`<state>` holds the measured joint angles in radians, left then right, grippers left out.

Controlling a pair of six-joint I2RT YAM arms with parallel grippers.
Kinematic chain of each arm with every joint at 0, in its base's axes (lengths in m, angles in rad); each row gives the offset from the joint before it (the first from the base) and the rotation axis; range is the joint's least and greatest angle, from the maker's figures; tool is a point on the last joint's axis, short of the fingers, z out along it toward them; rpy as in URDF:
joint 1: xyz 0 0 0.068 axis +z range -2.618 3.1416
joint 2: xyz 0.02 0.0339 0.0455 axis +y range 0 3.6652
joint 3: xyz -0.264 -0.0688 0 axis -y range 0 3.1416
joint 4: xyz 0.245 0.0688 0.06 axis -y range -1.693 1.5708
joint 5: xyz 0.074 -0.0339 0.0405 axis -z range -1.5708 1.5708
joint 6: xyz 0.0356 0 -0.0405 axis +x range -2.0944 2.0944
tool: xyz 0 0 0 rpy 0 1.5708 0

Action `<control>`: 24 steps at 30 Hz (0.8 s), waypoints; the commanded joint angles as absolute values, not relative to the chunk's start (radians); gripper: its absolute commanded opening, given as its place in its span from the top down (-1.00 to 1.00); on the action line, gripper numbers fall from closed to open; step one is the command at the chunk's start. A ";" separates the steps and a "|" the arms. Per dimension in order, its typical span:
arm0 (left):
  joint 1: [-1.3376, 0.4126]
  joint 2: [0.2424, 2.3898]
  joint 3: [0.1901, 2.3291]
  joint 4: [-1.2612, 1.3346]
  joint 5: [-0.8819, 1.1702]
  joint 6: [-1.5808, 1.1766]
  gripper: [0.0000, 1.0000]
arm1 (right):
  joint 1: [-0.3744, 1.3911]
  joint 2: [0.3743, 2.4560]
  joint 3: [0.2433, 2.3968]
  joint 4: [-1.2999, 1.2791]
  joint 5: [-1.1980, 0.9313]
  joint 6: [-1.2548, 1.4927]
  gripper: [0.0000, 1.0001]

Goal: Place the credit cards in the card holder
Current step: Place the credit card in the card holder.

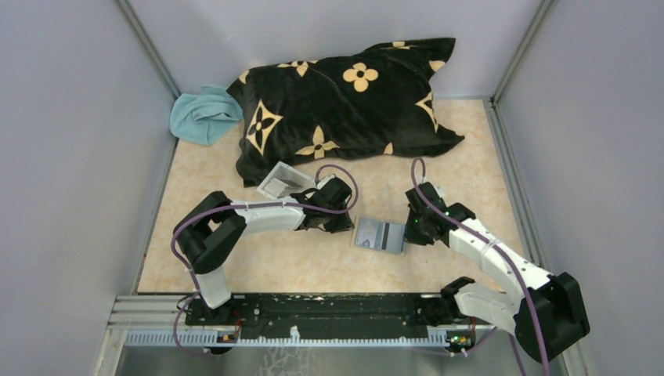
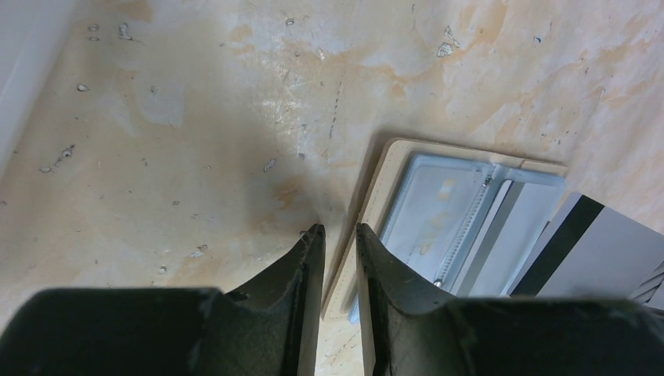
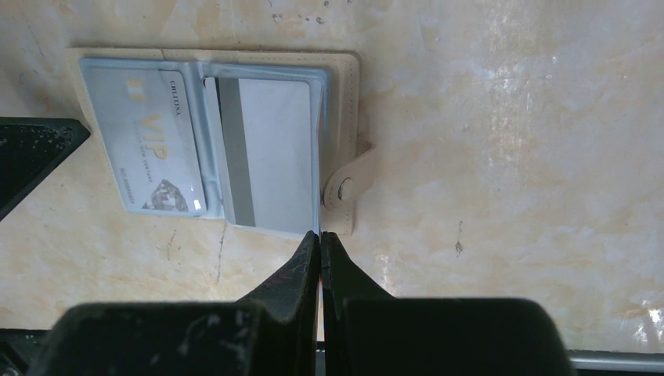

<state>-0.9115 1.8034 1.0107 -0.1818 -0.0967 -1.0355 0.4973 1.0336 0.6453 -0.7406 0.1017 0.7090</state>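
The tan card holder (image 3: 344,86) lies open on the table between both arms, snap tab (image 3: 344,188) to its right. A pale VIP credit card (image 3: 149,149) sits in its left pocket and a grey card with a dark stripe (image 3: 270,157) in the right pocket. My right gripper (image 3: 320,235) is shut on another credit card (image 2: 603,251), grey with a black stripe. It stands on edge at the right pocket and shows only as a thin blue line in the right wrist view. My left gripper (image 2: 338,229) stands narrowly open astride the card holder's (image 2: 384,188) left edge.
A black pillow with gold flowers (image 1: 344,102) fills the back. A teal cloth (image 1: 203,116) lies at the back left. A clear shallow tray (image 1: 282,182) sits just behind my left gripper (image 1: 344,225). Grey walls close in both sides.
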 commanded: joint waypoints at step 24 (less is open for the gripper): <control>-0.905 1.893 0.952 -0.392 -0.139 -1.014 0.41 | 0.516 1.062 0.701 -0.714 0.119 0.663 1.00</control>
